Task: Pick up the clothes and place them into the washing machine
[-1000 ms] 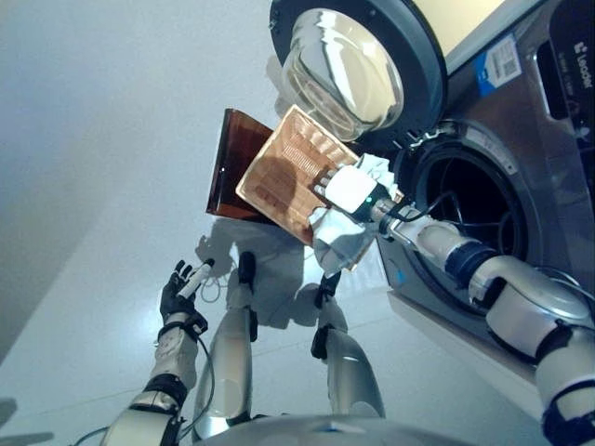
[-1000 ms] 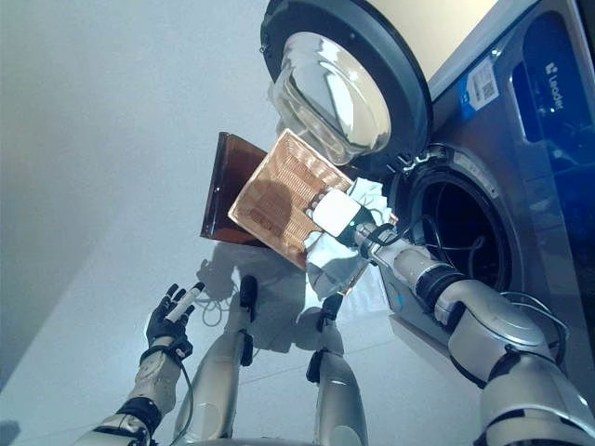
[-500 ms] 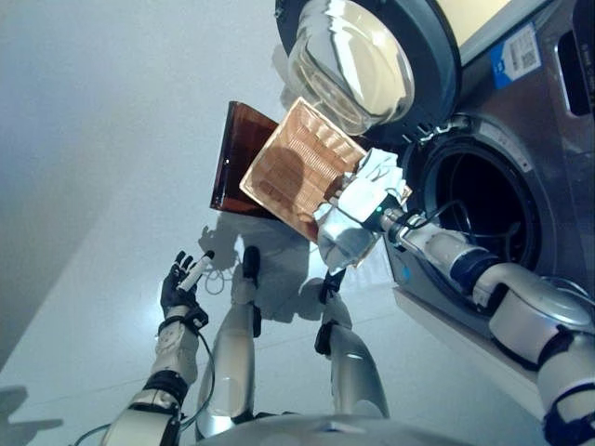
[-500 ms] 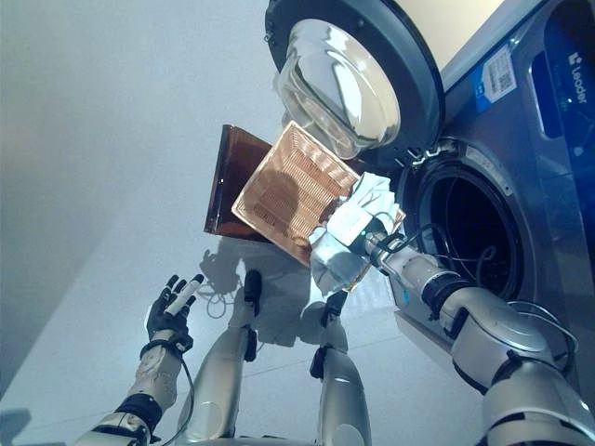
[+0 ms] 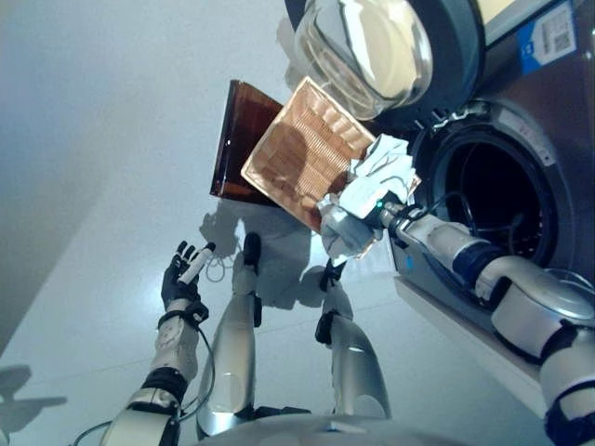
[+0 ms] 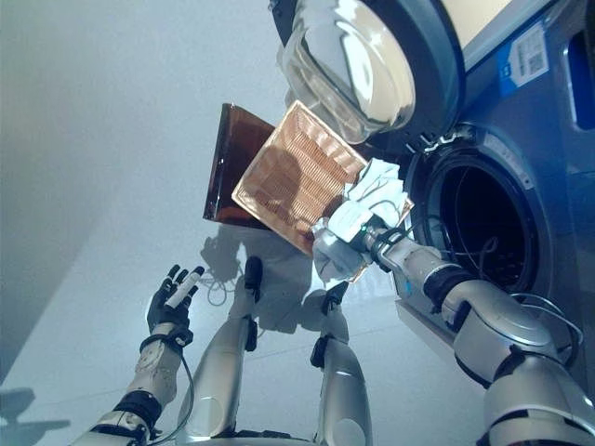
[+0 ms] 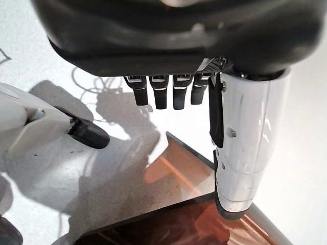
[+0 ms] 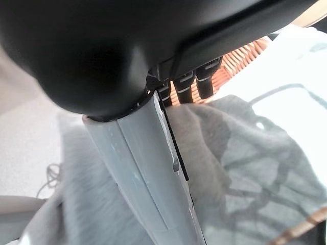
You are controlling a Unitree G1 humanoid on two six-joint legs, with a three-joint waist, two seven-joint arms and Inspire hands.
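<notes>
A white and grey cloth [image 5: 379, 163] is bunched under my right hand [image 5: 364, 198], whose fingers are open; a grey fold hangs below the hand. Hand and cloth sit over the near corner of an orange-brown ribbed basket [image 5: 302, 153], just left of the washing machine's dark round opening [image 5: 493, 190]. The right wrist view shows the grey cloth [image 8: 255, 158] under the thumb [image 8: 148, 173], with the basket's ribs [image 8: 245, 53] past the fingers. My left hand [image 5: 183, 274] hangs low at the left over the floor, open and holding nothing; its straight fingers [image 7: 163, 94] show in the left wrist view.
The washer's round glass door [image 5: 367, 46] stands swung open above the basket. A dark brown panel [image 5: 240, 139] lies beside the basket on the pale floor. The machine's grey front [image 5: 558, 121] fills the right side.
The whole picture has shifted, so the camera moved. My right hand has turned and lowered onto the cloth. The left hand stays low.
</notes>
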